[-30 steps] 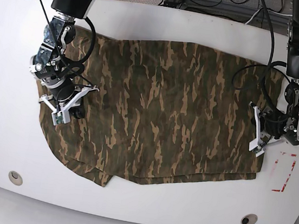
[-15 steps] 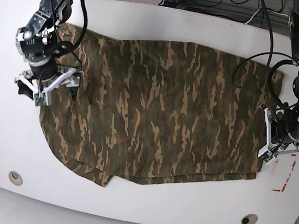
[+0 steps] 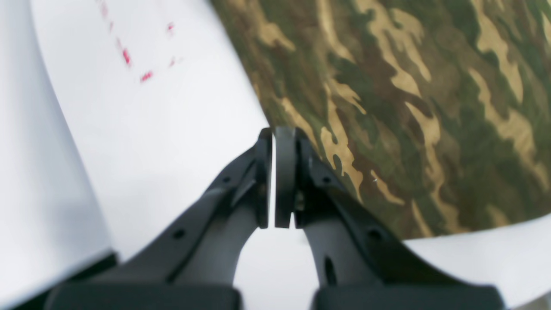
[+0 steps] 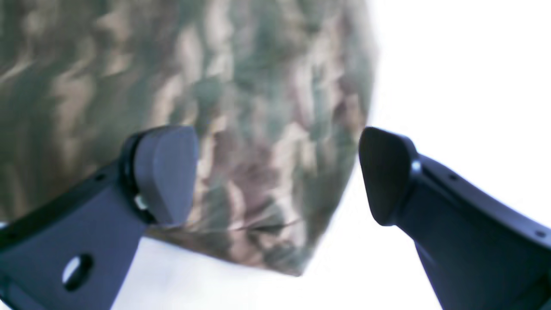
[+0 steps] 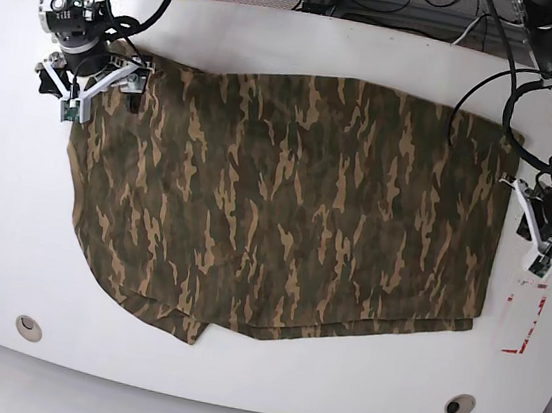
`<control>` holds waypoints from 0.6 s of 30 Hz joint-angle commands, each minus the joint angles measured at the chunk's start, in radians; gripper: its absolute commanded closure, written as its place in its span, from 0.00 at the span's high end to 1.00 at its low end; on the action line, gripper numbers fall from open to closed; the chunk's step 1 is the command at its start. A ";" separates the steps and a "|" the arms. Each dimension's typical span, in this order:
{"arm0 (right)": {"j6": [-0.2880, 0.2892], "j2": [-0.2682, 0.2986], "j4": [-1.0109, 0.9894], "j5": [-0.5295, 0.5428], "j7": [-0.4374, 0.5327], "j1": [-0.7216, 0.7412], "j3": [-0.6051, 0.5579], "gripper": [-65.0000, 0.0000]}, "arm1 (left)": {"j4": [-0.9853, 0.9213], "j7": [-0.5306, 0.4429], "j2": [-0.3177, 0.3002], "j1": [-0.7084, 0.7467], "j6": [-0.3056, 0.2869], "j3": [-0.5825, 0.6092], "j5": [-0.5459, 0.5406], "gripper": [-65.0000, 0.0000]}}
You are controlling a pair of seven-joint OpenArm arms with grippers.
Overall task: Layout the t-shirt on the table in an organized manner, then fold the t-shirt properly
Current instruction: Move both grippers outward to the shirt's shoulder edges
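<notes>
Both arms have pulled away from the cloth since a second ago: in the base view the right gripper (image 5: 88, 83), which was low on the garment's side, now hangs near the far corner with its fingers spread and empty, while the left gripper (image 5: 537, 237) has lifted clear of the opposite edge, closed on nothing. Between them the t-shirt (image 5: 286, 208) lies spread across the table (image 5: 234, 383), mostly flat, its near hem uneven. From the left wrist, the clenched jaws sit just off the cloth's edge, near a red mark (image 3: 146, 76). From the right wrist, parted jaws frame a blurred corner of fabric. Laying out looks nearly done; folding likely comes next.
</notes>
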 commanded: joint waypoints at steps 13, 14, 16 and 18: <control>-0.009 -0.039 -0.045 0.004 0.019 -0.006 0.172 0.87 | 0.020 -0.010 0.048 -0.007 -0.001 -0.153 -0.002 0.00; -0.009 -0.039 -0.048 0.004 0.019 -0.006 0.176 0.87 | 0.020 -0.010 0.047 -0.007 -0.001 -0.153 -0.002 0.00; -0.009 -0.039 -0.063 0.004 0.019 -0.006 0.179 0.87 | 0.019 -0.007 0.047 -0.007 -0.001 -0.144 -0.002 0.01; -0.009 -0.039 -0.077 0.004 0.019 -0.008 0.181 0.86 | 0.019 -0.007 0.045 -0.006 -0.001 -0.101 0.000 0.01</control>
